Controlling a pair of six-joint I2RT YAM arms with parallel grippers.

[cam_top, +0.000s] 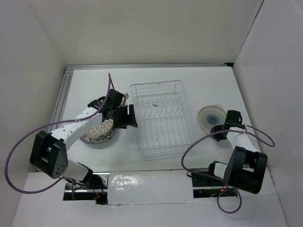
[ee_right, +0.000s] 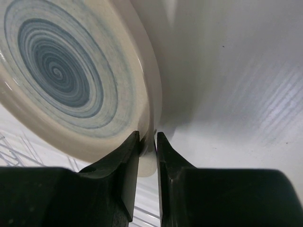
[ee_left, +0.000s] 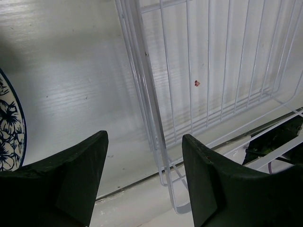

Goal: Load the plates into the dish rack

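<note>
- Right wrist view pretty much says it all: the right claw (ee_right: 147, 142) is pinched narrow on the rim of the cream plate (ee_right: 71, 80), one finger on each face of the edge.
- From the top, that plate sits just off the right side of the dish rack (cam_top: 161, 135), near it but not in it. It looks tipped up a bit; can't tell if its far edge is on the table (cam_top: 85, 85).
- The key bit imo: the rack is to the robot's left of the right claw, and the row of prongs (cam_top: 156, 100) runs left-right across the far half. So the plate has to travel left and go in on edge between the prongs.
- The right arm is clearly the nearer one for this plate.
- The left claw (ee_left: 144, 137) is wide and holding nothing, hanging over the rack's left wall.
- The other plates (cam_top: 98, 131) are stacked on the table to the rack's left, under the left arm. I can only make out two.
</note>
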